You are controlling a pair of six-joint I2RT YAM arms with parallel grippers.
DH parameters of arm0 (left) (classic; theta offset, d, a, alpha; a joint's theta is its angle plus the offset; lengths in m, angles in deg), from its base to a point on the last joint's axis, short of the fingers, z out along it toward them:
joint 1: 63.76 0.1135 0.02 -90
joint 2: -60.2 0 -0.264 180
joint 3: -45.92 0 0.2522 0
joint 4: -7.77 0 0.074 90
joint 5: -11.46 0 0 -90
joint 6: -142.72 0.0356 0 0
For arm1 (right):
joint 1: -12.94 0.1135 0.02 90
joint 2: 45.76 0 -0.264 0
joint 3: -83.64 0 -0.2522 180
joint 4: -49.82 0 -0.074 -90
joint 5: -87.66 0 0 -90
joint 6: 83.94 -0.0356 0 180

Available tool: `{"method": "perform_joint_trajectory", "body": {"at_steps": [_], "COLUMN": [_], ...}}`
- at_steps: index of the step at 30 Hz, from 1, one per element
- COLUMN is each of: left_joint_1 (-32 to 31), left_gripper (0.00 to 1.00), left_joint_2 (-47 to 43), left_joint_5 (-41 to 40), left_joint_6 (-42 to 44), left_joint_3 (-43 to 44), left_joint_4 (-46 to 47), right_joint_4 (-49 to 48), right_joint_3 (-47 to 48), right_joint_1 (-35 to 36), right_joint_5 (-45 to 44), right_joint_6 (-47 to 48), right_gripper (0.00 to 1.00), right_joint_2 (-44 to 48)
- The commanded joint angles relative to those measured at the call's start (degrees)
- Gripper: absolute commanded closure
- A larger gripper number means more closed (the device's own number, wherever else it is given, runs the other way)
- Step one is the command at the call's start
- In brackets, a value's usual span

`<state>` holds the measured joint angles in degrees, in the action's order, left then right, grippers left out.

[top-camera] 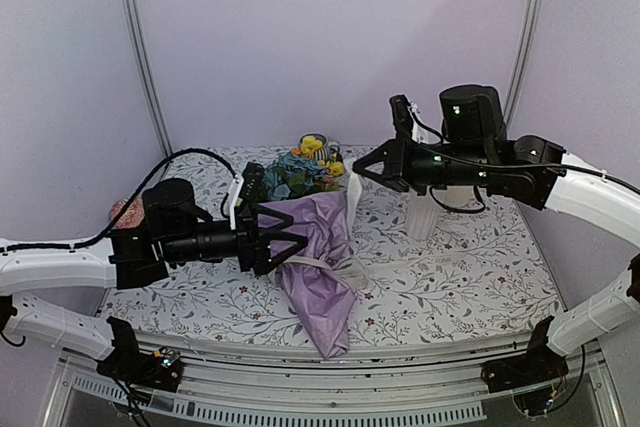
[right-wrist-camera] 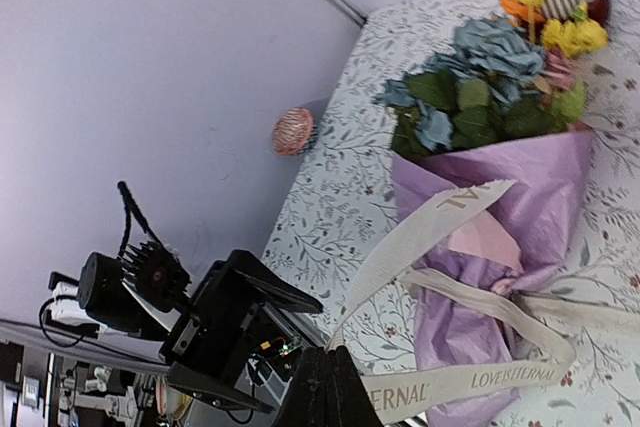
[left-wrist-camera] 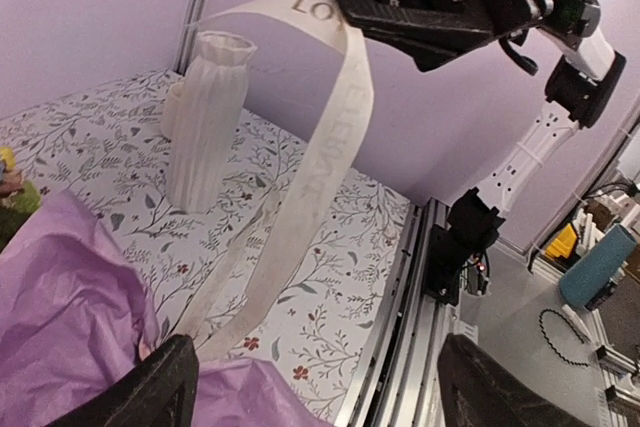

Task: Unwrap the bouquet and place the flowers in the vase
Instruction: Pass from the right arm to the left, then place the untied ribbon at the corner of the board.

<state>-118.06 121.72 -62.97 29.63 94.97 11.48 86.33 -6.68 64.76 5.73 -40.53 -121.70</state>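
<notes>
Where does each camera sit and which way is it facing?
Top camera: above and behind the arms, looking down on the table and bouquet; both arms show.
Left wrist: low by the bouquet, facing the vase and right gripper; its own open fingers show.
Right wrist: raised, looking down at the bouquet; its shut fingers pinch the ribbon.
Shared: both wrist views show the ribbon.

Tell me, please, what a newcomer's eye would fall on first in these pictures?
The lilac-wrapped bouquet lies in the middle of the table, blooms at the far end. Its cream ribbon rises in a long band to the right pincer, which is shut on it. The left pincer stands open at the bouquet's left side, and the white ribbed vase stands upright to its right.
</notes>
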Motion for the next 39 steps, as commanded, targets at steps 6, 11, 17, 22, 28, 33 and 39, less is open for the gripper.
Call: {"method": "perform_joint_trajectory", "body": {"at_steps": [6, 11, 17, 22, 28, 33, 39], "left_joint_1": [-3.3, -3.4, -3.4, -3.3, 2.4, 14.4, 29.3], "left_gripper": [0.15, 0.19, 0.56, 1.0, 1.0, 1.0, 1.0], "left_joint_2": [8.9, 12.1, 16.3, 15.4, 6.7, -5.4, -15.4], "left_joint_5": [-2.0, -1.8, 1.5, -4.9, -14.6, -24.2, -37.4], "left_joint_6": [6.4, 6.4, 6.3, 6.0, 1.2, -3.3, -7.1], "left_joint_3": [9.3, 11.8, 14.4, 14.4, 14.6, 16.6, 18.2], "left_joint_4": [3.8, 6.1, 7.1, 3.9, -12.5, -30.6, -43.8], "right_joint_4": [-16.8, -18.0, -19.6, -20.3, -22.3, -22.0, -21.2], "right_joint_3": [1.5, 1.1, -0.9, -5.8, -18.4, -24.5, -26.1], "right_joint_1": [5.7, 6.3, 6.3, 6.3, 6.3, 6.2, 6.1], "right_joint_5": [4.2, 5.0, 4.5, -3.8, -18.7, -23.5, -25.7], "right_joint_6": [10.2, 11.2, 11.2, 14.3, 18.4, 20.4, 20.8], "right_gripper": [0.98, 0.98, 0.98, 0.58, 0.15, 0.15, 0.15], "right_joint_2": [-1.8, -1.4, 0.4, 5.9, 17.3, 22.0, 19.7]}}
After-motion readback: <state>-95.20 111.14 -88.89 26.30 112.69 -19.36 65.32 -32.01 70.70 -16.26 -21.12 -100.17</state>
